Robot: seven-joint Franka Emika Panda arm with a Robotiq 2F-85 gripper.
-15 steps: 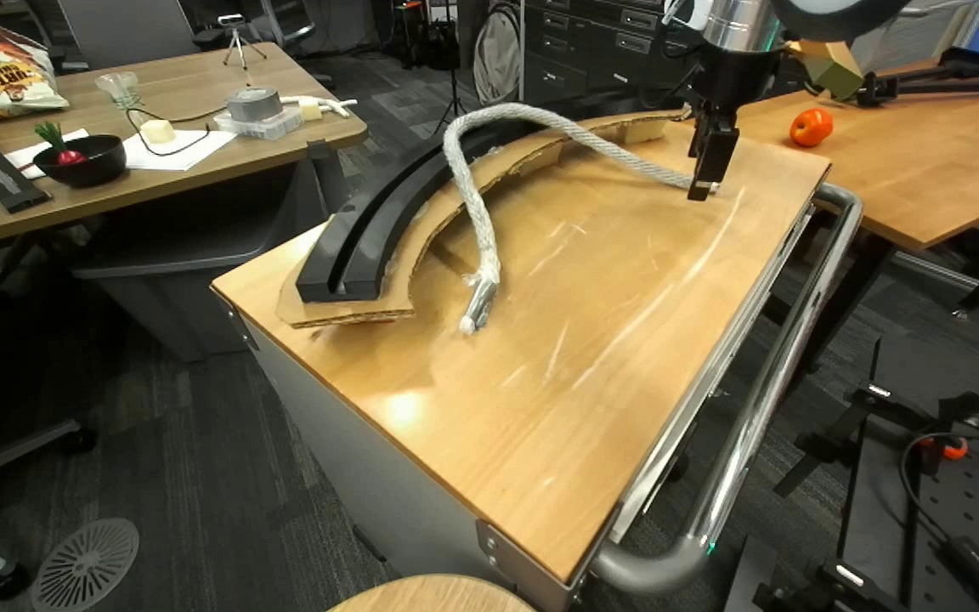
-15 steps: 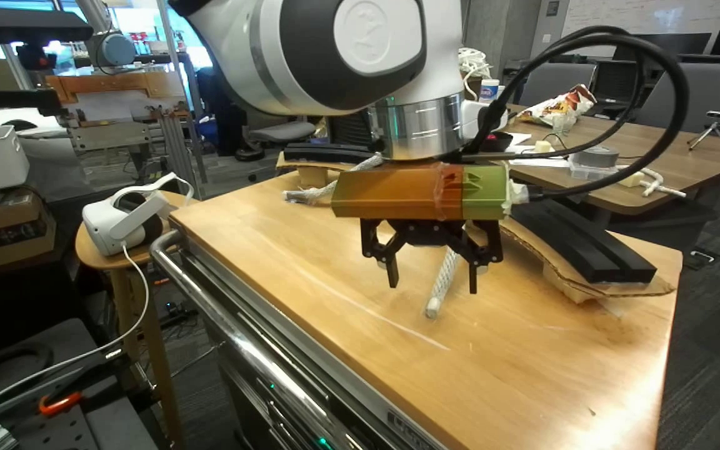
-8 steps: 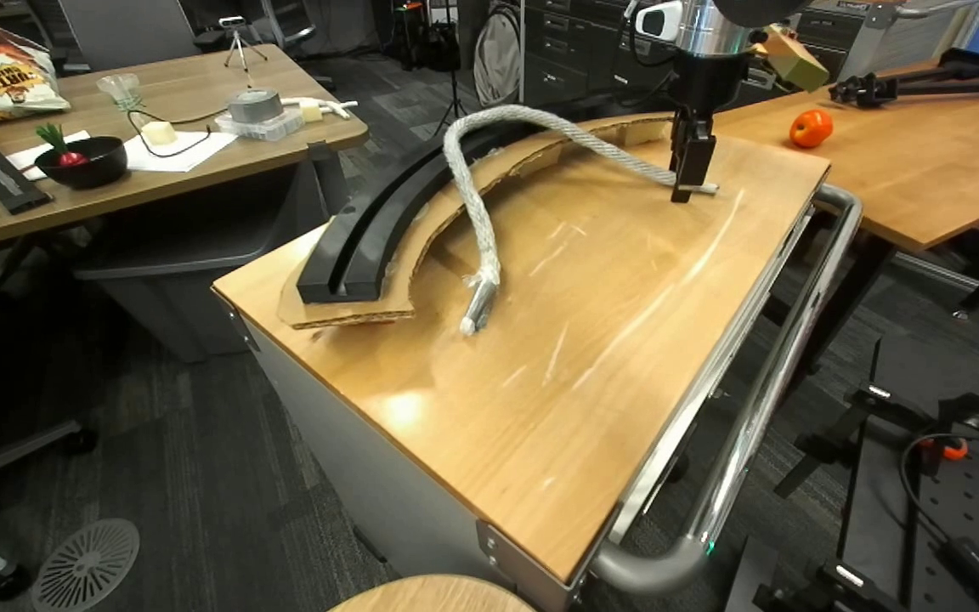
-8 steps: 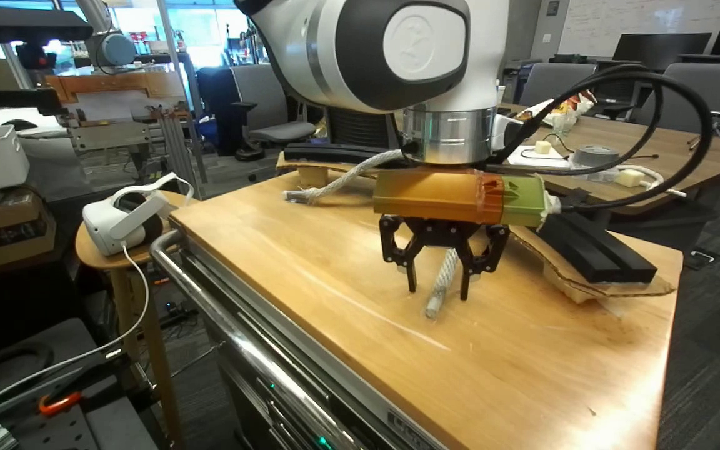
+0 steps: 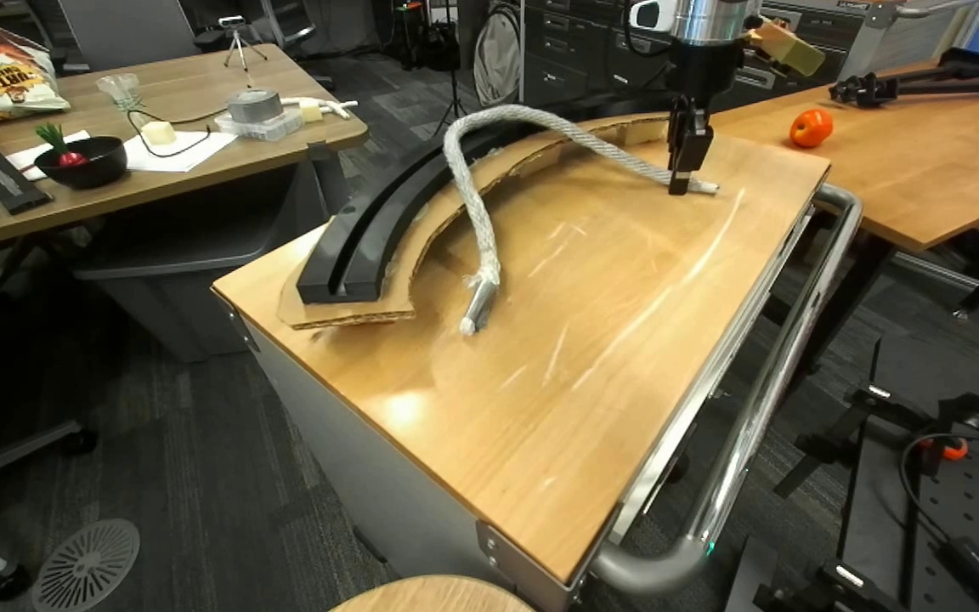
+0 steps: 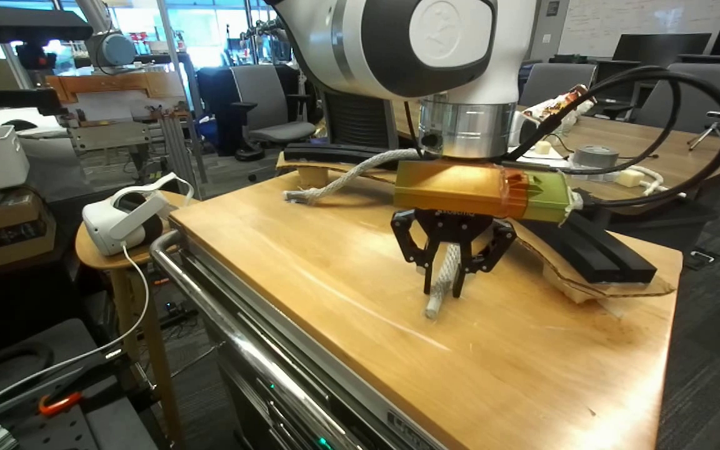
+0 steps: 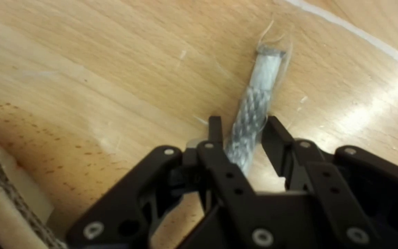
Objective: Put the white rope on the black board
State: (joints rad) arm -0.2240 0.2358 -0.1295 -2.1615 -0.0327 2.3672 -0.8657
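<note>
White rope (image 7: 255, 100) lies between the parted jaws of the gripper (image 7: 243, 121); contact is hard to judge.

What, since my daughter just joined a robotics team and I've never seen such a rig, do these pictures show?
The machine is a robot arm ending in a two-fingered end effector, rather like pincers. Two pictures are taken from outside the robot; the close-up is taken from its wrist. On the wooden worktop sit a curved black board, mounted on cardboard, and a white rope: its ends lie on the wood, its middle loops up over the board. Nothing looks gripped: the fingers stand either side of the rope near one end, a gap showing on one side.
</note>
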